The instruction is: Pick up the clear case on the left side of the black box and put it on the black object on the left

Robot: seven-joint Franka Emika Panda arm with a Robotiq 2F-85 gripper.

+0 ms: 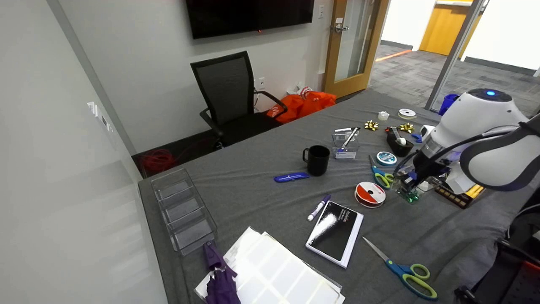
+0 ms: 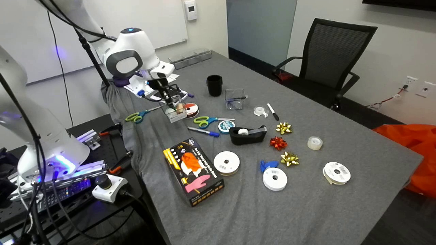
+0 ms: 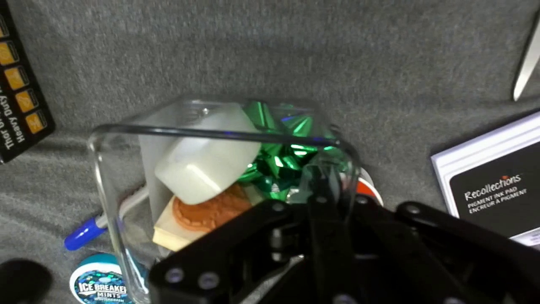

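Observation:
My gripper (image 3: 339,198) is shut on one wall of a clear case (image 3: 223,134). The case holds a white piece, a green bow and a stamp with an orange-brown face. In both exterior views the gripper (image 1: 407,182) (image 2: 170,103) and the tilted case (image 2: 177,118) are low over the table; any gap below is hard to tell. The black box (image 2: 194,170), with red and yellow-orange on top, lies apart from the case; its edge shows in the wrist view (image 3: 21,93). The black object, a flat ink pad with pale edges (image 1: 339,230), also shows in the wrist view (image 3: 493,194).
A red-and-white ribbon spool (image 1: 370,194) lies between case and ink pad. Green-handled scissors (image 1: 407,274) and a purple marker (image 1: 319,207) lie near the pad. A black mug (image 1: 318,160), another clear holder (image 2: 235,98) and a tape dispenser (image 2: 248,135) stand beyond.

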